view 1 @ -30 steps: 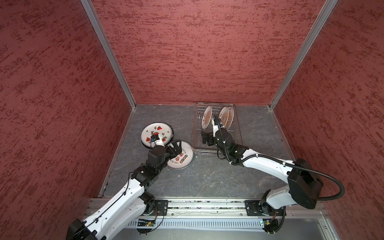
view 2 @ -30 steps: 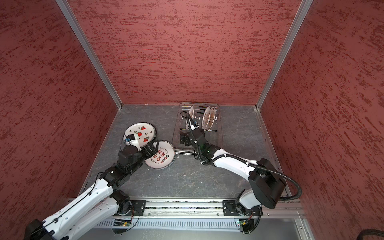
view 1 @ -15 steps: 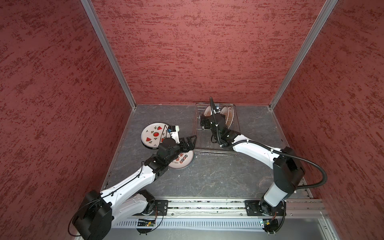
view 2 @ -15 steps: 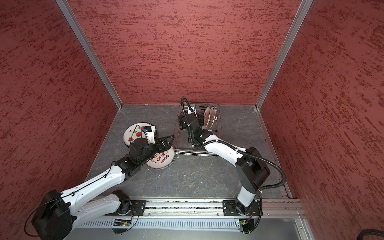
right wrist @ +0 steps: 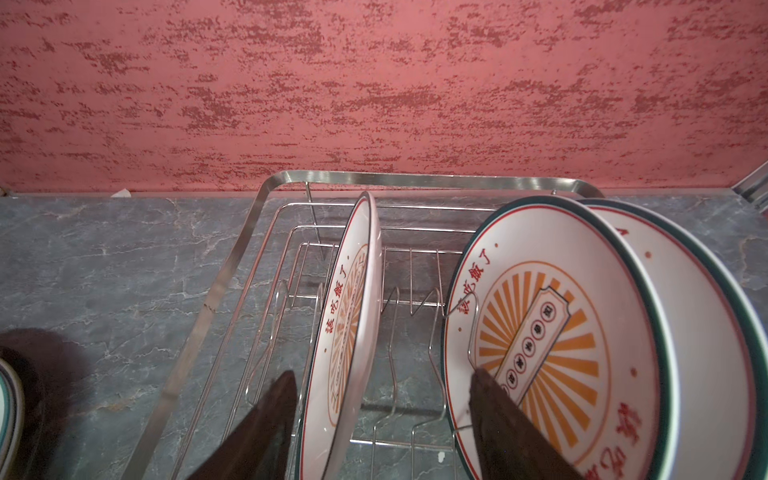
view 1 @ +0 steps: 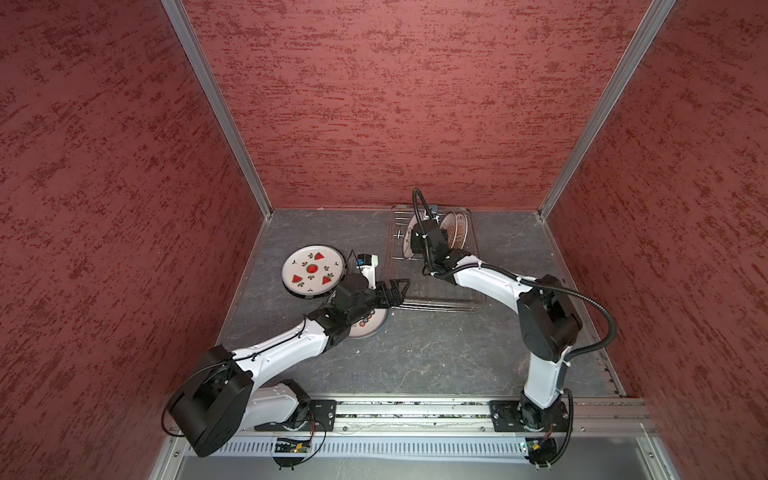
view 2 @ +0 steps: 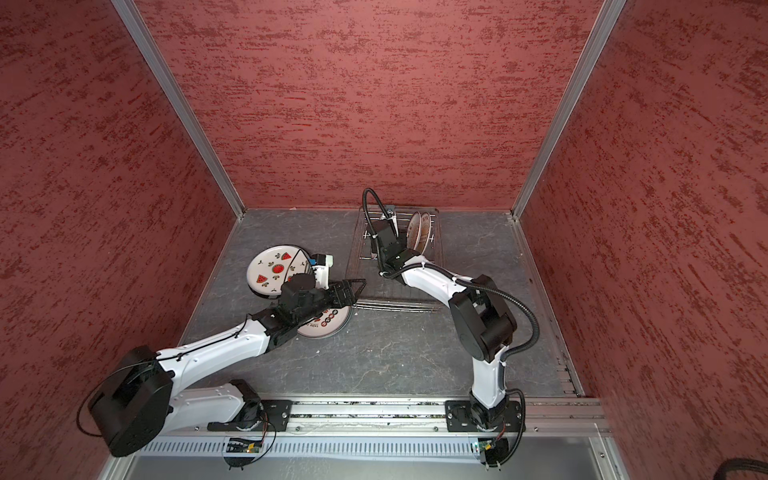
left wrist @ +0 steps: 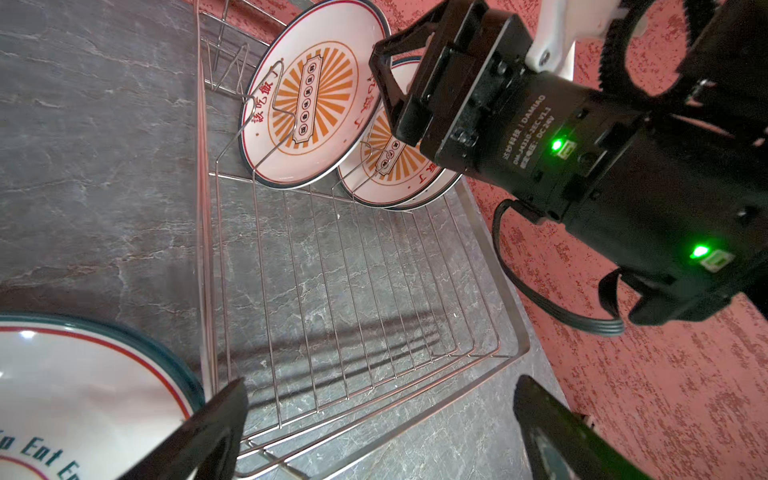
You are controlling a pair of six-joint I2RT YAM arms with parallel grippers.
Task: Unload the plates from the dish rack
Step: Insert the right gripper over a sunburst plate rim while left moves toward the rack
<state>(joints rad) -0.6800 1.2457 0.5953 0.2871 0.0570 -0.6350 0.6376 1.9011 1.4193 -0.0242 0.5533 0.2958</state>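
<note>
Right gripper (right wrist: 382, 374), jaws apart, straddles a plate (right wrist: 353, 316) in the dish rack (right wrist: 210, 303); a square rim pinch should come first.

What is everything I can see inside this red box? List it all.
table: one, grey marbled, underneath everything
walls: three, mottled red, around it
dish rack: one, silver wire, back of the table
sunburst plates: three, white with orange rays, standing in the rack
watermelon plate: one, white with red slices, flat, left of the rack
lettered plate: one, white, dark-rimmed, flat by the rack's front corner
left hand: one, black, open, at that corner
right hand: one, black, open astride the standing plate set apart
</note>
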